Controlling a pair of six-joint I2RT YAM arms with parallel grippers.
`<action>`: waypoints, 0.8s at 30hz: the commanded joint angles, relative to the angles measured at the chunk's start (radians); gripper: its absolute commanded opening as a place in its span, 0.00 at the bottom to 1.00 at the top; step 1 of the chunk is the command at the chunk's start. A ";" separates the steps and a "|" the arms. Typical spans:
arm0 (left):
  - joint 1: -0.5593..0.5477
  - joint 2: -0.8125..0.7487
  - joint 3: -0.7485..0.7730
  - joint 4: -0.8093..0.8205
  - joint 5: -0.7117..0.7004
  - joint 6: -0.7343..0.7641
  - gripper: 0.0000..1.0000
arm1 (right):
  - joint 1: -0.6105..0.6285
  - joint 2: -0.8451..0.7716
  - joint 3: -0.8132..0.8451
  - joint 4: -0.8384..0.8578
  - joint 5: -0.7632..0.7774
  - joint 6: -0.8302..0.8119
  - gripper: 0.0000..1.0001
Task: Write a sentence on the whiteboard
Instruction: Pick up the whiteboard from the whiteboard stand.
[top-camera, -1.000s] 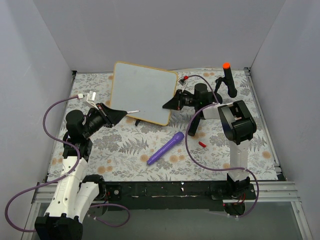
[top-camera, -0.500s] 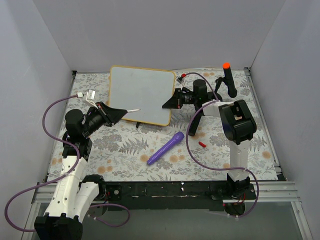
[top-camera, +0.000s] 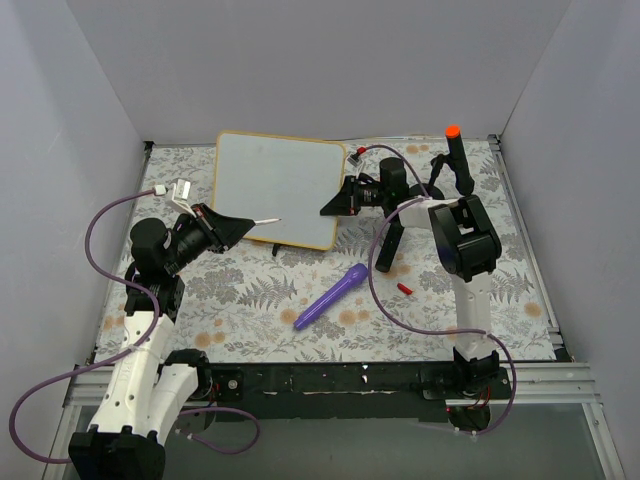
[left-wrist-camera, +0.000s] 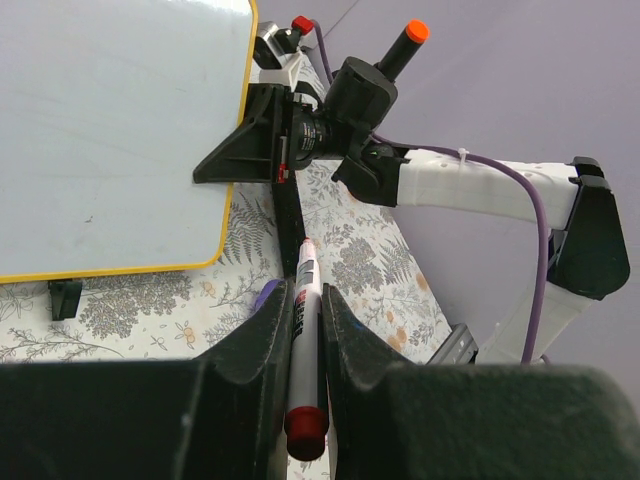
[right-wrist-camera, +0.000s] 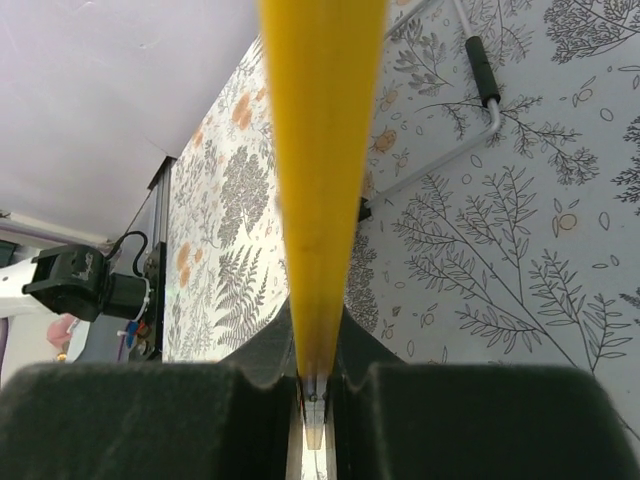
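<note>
Item 1, whiteboard (top-camera: 280, 188): a white panel in a thin yellow frame with rounded corners. It sits tilted on the floral worktop (top-camera: 230, 300), between my two sets of jaws. One small black foot (top-camera: 275, 245) shows under its near edge.

Item 2, right jaws: clamped together on the board's right-hand frame edge. In the right wrist view the yellow frame (right-wrist-camera: 320, 150) runs straight down into them. A white wire leg with a black tip (right-wrist-camera: 480, 75) lies on the worktop beyond.

Item 3, left jaws: closed on a marker (left-wrist-camera: 303, 330) with a white barrel, its red end toward the wrist and its tip pointing forward. From above, the marker's tip (top-camera: 270, 220) overlaps the lower part of the board's face. In the left wrist view the tip falls to the right of the board's near corner. I cannot tell whether it touches the board.

Item 4, purple pen-shaped object (top-camera: 332, 297): lying flat on the worktop, nearer than both sets of jaws and roughly in front of the right set.

Item 5, small red cap (top-camera: 405, 288): lying on the worktop just beside the right arm (top-camera: 462, 240).
</note>
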 joint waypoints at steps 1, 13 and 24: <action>-0.003 0.008 0.030 0.005 0.003 0.003 0.00 | 0.010 0.043 0.059 0.079 -0.043 -0.010 0.14; -0.003 0.011 0.015 0.024 0.003 -0.004 0.00 | 0.011 0.060 0.033 0.116 -0.091 -0.002 0.45; -0.003 0.002 0.013 0.024 0.010 -0.009 0.00 | -0.022 0.065 0.102 -0.025 -0.023 -0.056 0.64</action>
